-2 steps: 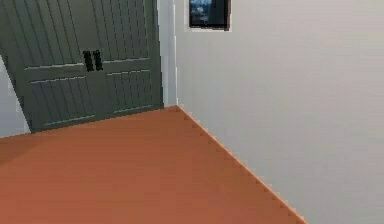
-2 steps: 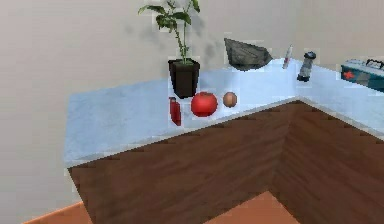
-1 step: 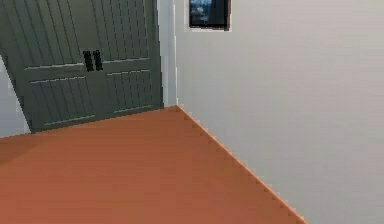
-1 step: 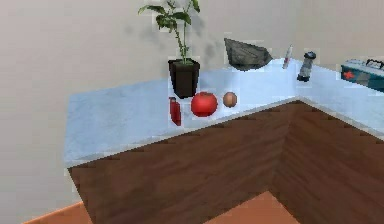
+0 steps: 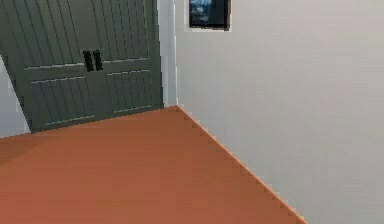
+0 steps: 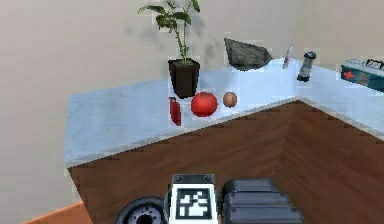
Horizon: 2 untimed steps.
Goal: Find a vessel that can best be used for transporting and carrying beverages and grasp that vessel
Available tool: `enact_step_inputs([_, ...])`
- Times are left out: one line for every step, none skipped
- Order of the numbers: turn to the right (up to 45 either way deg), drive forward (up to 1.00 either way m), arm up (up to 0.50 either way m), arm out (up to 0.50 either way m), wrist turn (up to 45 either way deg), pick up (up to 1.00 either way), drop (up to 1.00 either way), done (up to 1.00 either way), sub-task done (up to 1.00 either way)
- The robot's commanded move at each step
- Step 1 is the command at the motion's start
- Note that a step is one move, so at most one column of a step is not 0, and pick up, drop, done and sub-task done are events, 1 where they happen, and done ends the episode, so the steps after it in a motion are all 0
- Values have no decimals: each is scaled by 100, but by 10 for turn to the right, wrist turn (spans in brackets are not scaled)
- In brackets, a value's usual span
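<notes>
The claw (image 6: 146, 212) is a dark body at the arm side view's bottom edge, right of a white marked square (image 6: 195, 203). Its fingers cannot be made out, so I cannot tell its state or whether it holds anything. The arm (image 6: 258, 200) sits low beside it. A dark bottle-like vessel (image 6: 307, 67) stands at the back of the table (image 6: 110, 115).

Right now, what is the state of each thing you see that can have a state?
Double door: shut, both leaves.
Potted plant: upright on the countertop.
Dark bottle: upright.
Red round fruit: whole, resting on the countertop.
Teal box: cannot tell if closed.
</notes>
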Motion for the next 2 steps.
enact_step_inputs([0,0,0,44,0,0,0,0,0])
enact_step_inputs([0,0,0,0,450,0,0,0,0])
